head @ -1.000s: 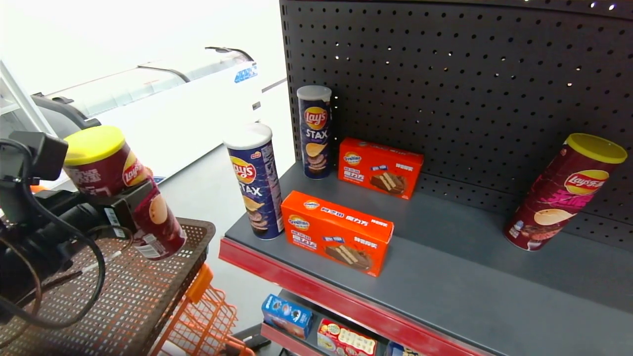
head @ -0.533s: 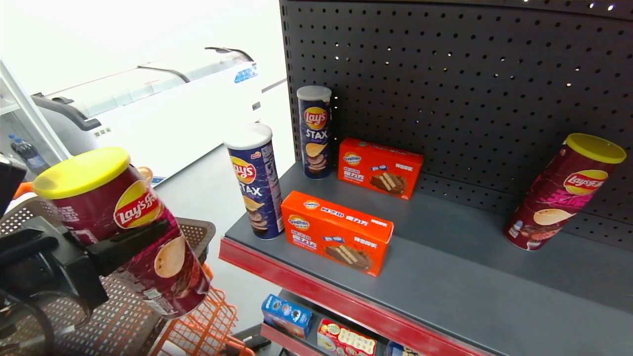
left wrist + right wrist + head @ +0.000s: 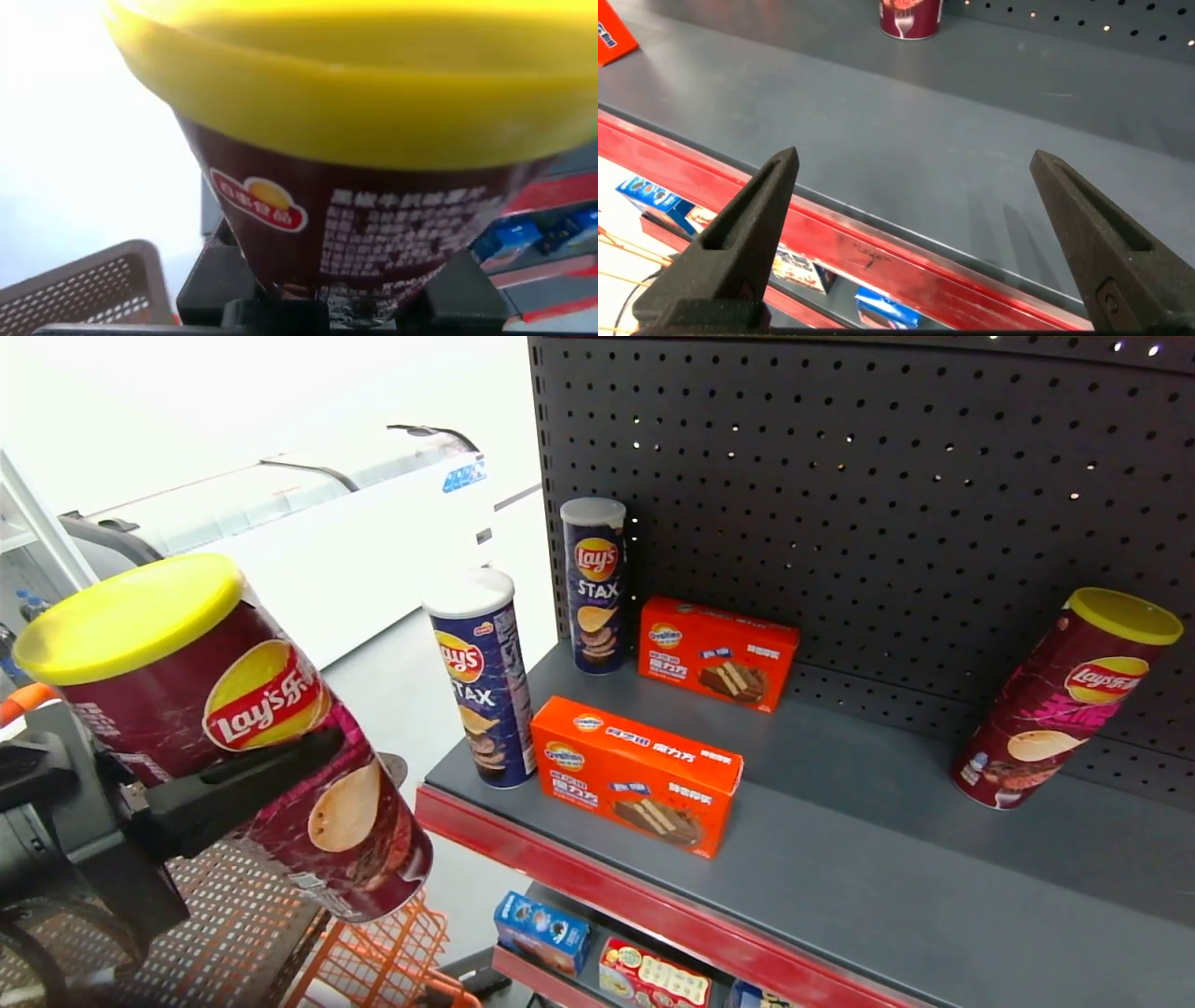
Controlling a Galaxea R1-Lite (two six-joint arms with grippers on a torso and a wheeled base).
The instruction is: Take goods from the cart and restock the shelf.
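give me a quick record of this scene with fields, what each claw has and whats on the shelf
left claw: shut on held maroon can, left of the shelf by the cart basket
right claw: open, empty, over the shelf's front edge
on shelf: two blue cans, two orange boxes, second maroon can far right
task state: held maroon can not yet shelved

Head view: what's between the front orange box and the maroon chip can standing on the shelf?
Nothing. Only bare grey shelf runs from the front orange box to the maroon chip can. The head view shows the whole stretch.
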